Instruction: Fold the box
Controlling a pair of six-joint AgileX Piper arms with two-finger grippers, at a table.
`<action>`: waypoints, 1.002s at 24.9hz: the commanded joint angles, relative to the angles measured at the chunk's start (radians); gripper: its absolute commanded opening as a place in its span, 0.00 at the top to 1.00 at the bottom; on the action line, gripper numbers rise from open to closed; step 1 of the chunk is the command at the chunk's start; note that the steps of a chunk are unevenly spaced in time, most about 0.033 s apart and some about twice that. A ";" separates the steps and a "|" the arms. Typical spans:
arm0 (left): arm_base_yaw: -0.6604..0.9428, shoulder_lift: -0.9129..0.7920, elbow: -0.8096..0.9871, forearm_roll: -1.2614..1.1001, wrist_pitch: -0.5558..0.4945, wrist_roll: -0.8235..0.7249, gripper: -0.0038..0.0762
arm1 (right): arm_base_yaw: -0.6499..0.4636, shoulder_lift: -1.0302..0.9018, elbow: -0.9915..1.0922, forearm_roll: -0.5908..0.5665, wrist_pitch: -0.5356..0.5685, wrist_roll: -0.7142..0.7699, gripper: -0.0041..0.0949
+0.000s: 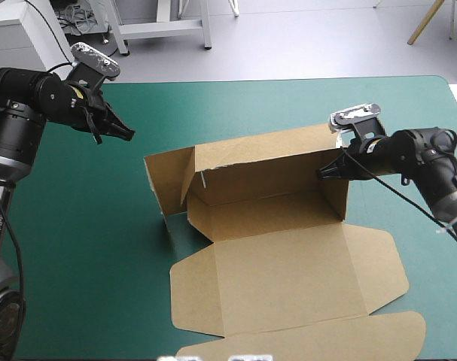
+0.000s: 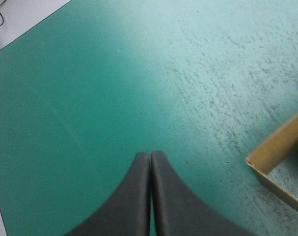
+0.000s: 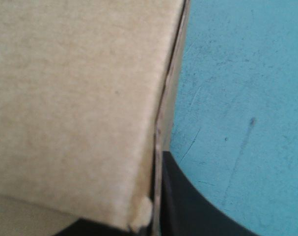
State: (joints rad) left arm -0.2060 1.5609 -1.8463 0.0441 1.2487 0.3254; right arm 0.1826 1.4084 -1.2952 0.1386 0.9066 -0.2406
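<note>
The brown box (image 1: 273, 248) lies mid-table with its back wall and both side walls raised, while the front panel and lid lie flat toward the near edge. My right gripper (image 1: 327, 171) is at the top of the right side wall, shut on the box. In the right wrist view the board (image 3: 80, 108) fills the space by the gripper (image 3: 157, 164), and one black finger (image 3: 188, 206) shows outside the wall. My left gripper (image 1: 127, 134) hovers shut above the cover, behind and left of the box. In its own view its gripper (image 2: 150, 154) forms one arch, with a box corner (image 2: 279, 142) off to the side.
The teal-green cover (image 1: 77, 226) lies bare left of the box and behind it. The lid's rounded flap (image 1: 326, 338) reaches close to the table's near edge. White furniture legs (image 1: 160, 26) stand on the floor beyond the far edge.
</note>
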 commanded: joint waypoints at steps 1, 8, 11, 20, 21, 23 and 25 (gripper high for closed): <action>0.002 -0.044 -0.031 -0.033 0.022 -0.008 0.96 | 0.001 0.057 -0.073 0.002 0.007 0.008 0.98; 0.002 -0.044 -0.031 -0.036 0.039 -0.008 0.96 | 0.001 0.255 -0.243 0.002 -0.008 0.014 0.98; 0.002 -0.044 -0.031 -0.036 0.039 -0.008 0.96 | 0.001 0.352 -0.349 0.002 -0.013 0.007 0.97; 0.002 -0.044 -0.031 -0.044 0.045 -0.012 0.96 | 0.001 0.470 -0.513 0.028 0.038 0.025 0.37; 0.002 -0.044 -0.031 -0.044 0.045 -0.014 0.96 | 0.001 0.468 -0.525 0.028 0.054 0.022 0.30; 0.002 -0.044 -0.029 -0.044 0.045 -0.027 0.96 | 0.001 0.459 -0.573 0.024 0.110 0.017 0.23; 0.002 -0.044 -0.028 -0.044 0.045 -0.039 0.96 | 0.001 0.424 -0.613 0.020 0.143 0.017 0.23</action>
State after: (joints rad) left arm -0.2060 1.5609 -1.8463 0.0099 1.2487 0.3055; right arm 0.1834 1.9279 -1.8447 0.1579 1.0407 -0.2123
